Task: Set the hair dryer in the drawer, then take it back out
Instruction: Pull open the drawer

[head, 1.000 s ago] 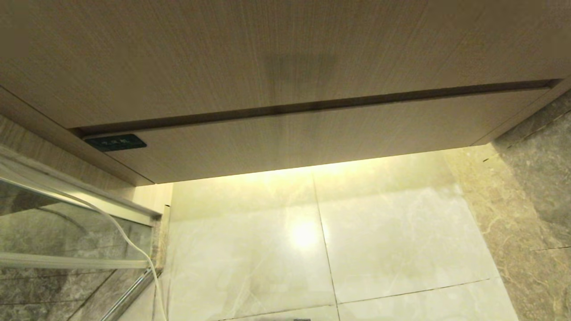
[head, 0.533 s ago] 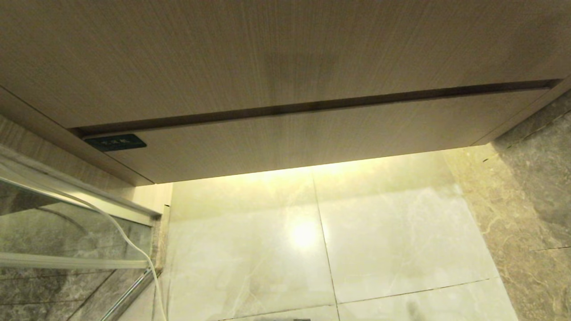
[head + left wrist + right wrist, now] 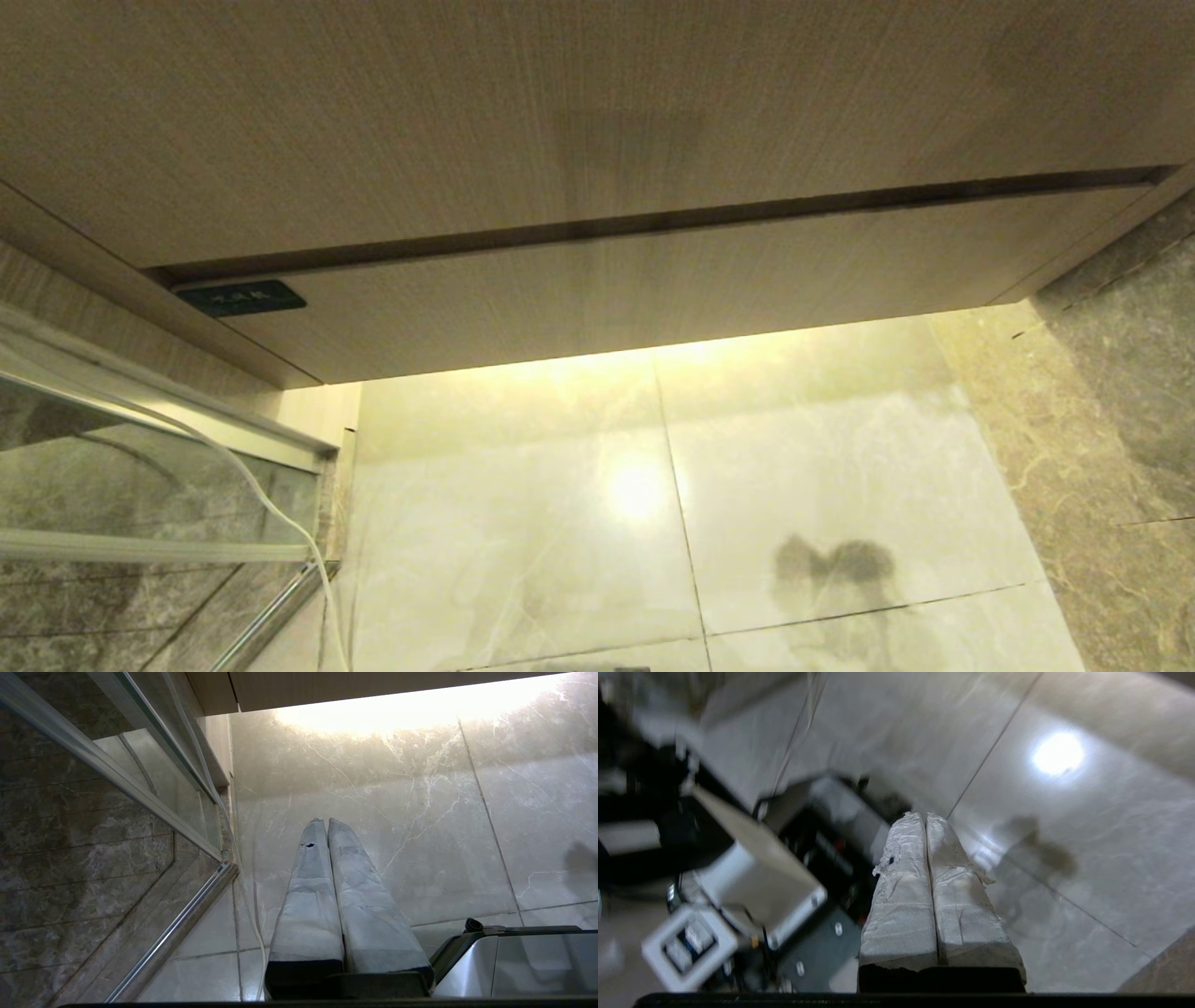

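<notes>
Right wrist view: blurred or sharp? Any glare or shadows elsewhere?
Right wrist view: robot base smeared by motion, right gripper sharp. Head view: glare spot on the floor, dark shadow beside it. Left wrist view: overexposed floor strip under the cabinet.

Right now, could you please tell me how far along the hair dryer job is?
Nothing looks done: the drawer is shut, flush under the taller panel, and no hair dryer shows in any view. In hand: nothing; the right gripper is shut and empty above the floor tiles, the left gripper likewise. Opening, stowing and retrieving all remain.
</notes>
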